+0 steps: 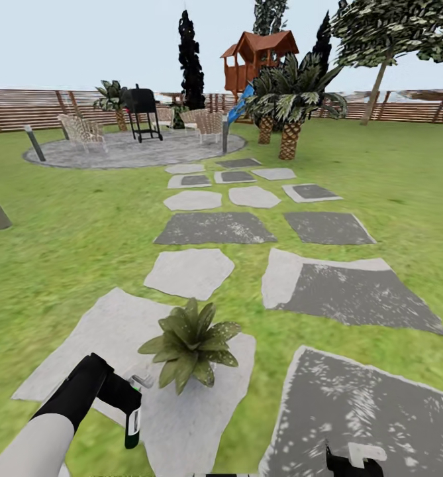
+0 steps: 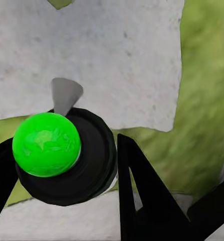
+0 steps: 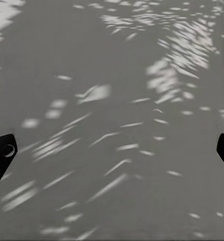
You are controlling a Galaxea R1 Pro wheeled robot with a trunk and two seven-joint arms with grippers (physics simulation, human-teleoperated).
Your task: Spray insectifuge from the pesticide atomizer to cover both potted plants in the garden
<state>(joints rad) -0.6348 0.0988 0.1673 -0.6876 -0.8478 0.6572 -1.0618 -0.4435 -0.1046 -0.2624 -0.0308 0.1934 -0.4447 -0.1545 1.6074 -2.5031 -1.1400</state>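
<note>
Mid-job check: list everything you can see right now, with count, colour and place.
Potted plant: one, speckled green, pale stone ahead.
Pesticide atomizer: one, dark green, white label, in left gripper.
Stepping stones: many, grey, across lawn.
Patio: one, round grey, far left.
Grill: one, black, on patio.
Chairs: pale, on patio.
Palms: green, right of patio.
Play tower: brown, far.
Fence: brown, rear.
Left gripper: black, shut on atomizer.
Right gripper: black, open, over dark stone.
</note>
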